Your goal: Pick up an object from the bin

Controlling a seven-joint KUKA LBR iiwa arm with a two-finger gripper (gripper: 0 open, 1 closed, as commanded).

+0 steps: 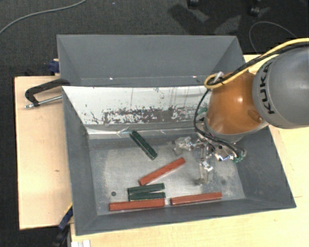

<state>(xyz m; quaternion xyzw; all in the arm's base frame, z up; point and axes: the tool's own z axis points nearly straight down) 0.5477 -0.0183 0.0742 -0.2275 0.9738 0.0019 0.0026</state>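
**Right red bar (195, 198) lies near the gripper (204, 170)**

The right red bar is long, thin and flat, with straight edges. It lies flat by the front wall of the bin (156, 58), on the right side. The gripper hangs over the bare floor just behind this bar. It is made of shiny metal parts. I cannot tell if the gripper is wide or narrow, and I cannot see if it touches the floor.

A slanted red bar (162, 171) lies just to the left of the gripper. It has the same long flat shape. Its right end points up toward the gripper and is close to it.

The bin is grey metal with steep, smooth walls. Its floor (115, 161) looks dull and scratched. The back wall has a shiny strip with dark specks on it.

More bars lie to the left. A left red bar (136, 204) rests along the front wall. Two green bars (146, 192) lie side by side just behind it, touching each other. A slanted green bar (144, 144) lies alone near the back, well apart from the rest. All the green bars are dark and a bit shorter than the red ones.

Above the gripper sits a round, smooth orange cover (231, 108) on the arm (287, 90). Thin cables (234, 75) loop around it. The arm is thick, grey and round.
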